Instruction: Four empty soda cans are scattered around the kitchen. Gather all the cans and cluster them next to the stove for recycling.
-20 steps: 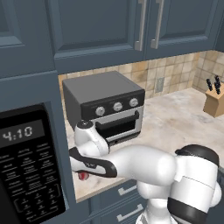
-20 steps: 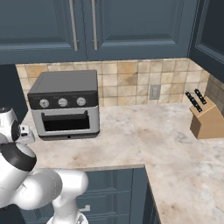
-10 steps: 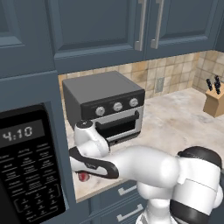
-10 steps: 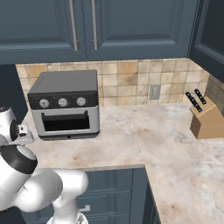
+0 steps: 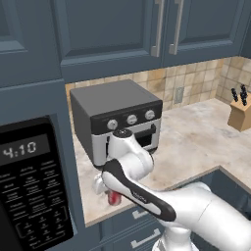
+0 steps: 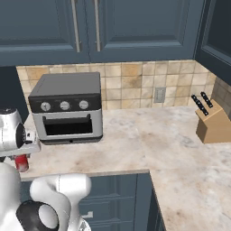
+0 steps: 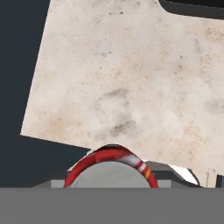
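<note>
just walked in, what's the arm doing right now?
The arm is lifting away from the front corner of the counter, beside the toaster oven. Its tool is closed around a red can, which is held in the air near the counter edge in the left base view. No stove in view, so the can has yet to be carried over.

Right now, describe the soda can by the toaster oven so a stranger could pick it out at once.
Find the grey toaster oven on the beige stone counter under the dark blue cabinets. In front of its left corner, near the counter's front edge beside the built-in microwave, hangs a small red can with a silvery top, in the robot's gripper. It is the only bright red thing at that counter.
</note>
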You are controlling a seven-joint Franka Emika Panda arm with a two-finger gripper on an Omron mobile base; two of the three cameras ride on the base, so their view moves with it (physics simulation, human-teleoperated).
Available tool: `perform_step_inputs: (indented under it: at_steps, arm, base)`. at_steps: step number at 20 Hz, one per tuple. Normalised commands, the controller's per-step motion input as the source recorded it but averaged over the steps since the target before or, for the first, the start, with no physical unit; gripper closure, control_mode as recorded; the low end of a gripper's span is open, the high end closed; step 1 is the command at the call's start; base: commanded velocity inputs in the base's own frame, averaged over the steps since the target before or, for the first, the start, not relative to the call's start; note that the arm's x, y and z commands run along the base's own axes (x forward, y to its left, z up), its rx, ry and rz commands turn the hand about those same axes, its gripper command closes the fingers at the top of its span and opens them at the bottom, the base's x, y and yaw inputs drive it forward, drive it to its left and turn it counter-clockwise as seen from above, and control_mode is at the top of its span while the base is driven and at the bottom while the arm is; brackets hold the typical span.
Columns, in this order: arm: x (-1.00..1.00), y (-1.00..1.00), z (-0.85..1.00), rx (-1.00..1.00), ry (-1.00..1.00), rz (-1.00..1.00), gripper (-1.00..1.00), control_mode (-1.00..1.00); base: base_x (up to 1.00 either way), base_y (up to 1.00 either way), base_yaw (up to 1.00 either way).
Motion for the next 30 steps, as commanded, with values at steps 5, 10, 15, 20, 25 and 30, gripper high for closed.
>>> perform_step_inputs:
  at_steps: [5,10,15,20,25,30]
  arm:
    - [-0.03,-1.00,0.47,0.01,0.01,-0.17,1.00,-1.00]
    - [0.00,-1.00,0.57,0.00,0.01,-0.18,1.00,-1.00]
    - [0.00,-1.00,0.62,0.00,0.08,-0.19,1.00,-1.00]
    - [-0.11,-0.94,0.35,0.00,0.03,-0.18,1.00,-1.00]
    - [-0.27,-0.45,0.17,0.01,0.00,-0.10,1.00,-1.00]
    - [-0.48,-0.04,0.15,0.03,-0.04,0.00,1.00,-1.00]
  base:
    - [0.00,0.00,0.00]
    - [0.00,0.00,0.00]
    - [0.00,0.00,0.00]
    - [0.00,0.00,0.00]
    - [0.00,0.00,0.00]
    - [0.00,0.00,0.00]
